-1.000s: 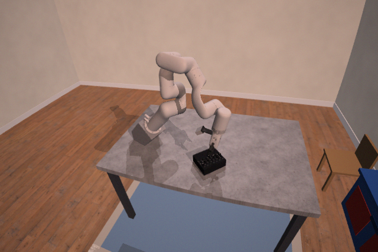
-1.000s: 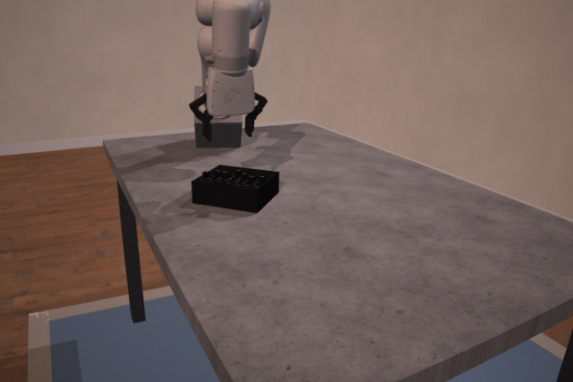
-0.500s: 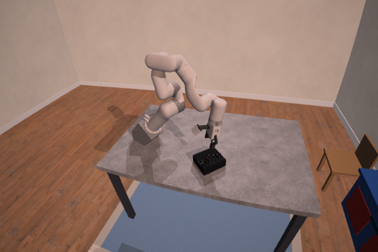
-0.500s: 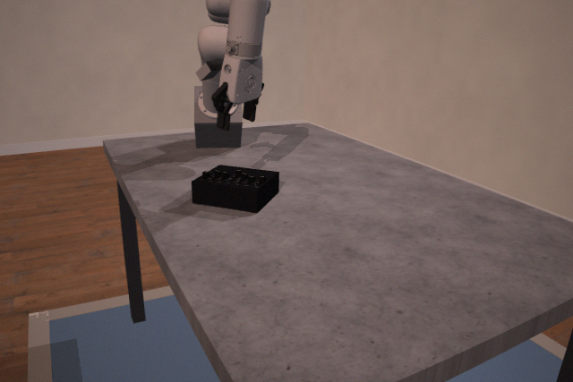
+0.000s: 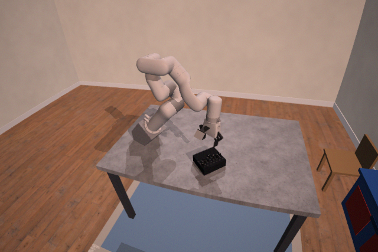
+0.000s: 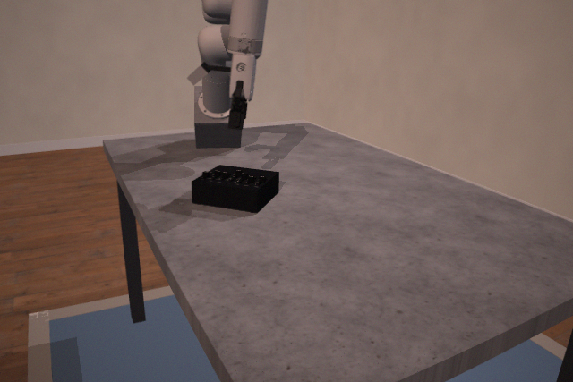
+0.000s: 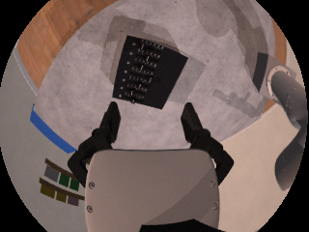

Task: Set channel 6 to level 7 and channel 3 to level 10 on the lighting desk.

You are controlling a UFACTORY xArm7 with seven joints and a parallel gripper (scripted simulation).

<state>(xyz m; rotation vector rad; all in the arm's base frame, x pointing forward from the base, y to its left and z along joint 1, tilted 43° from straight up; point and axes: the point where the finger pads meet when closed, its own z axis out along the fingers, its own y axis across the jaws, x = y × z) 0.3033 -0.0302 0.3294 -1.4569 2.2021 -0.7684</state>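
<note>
The lighting desk point(image 5: 209, 160) is a small black box with a row of several faders on top. It stands flat on the grey table; it also shows in the exterior view point(image 6: 235, 187) and in the wrist view point(image 7: 150, 72). The fader caps and scale marks are too small to read. My gripper point(image 5: 216, 141) hangs above the desk's far side, well clear of it, fingers pointing down. It is open and empty, as the wrist view point(image 7: 153, 118) shows with both fingers spread. In the exterior view I see the gripper point(image 6: 237, 112) edge-on above and behind the desk.
The arm's grey base block point(image 6: 217, 130) stands at the middle of the table's left edge, behind the desk. A wooden chair point(image 5: 348, 159) and a blue cabinet point(image 5: 363, 209) stand on the floor to the right of the table.
</note>
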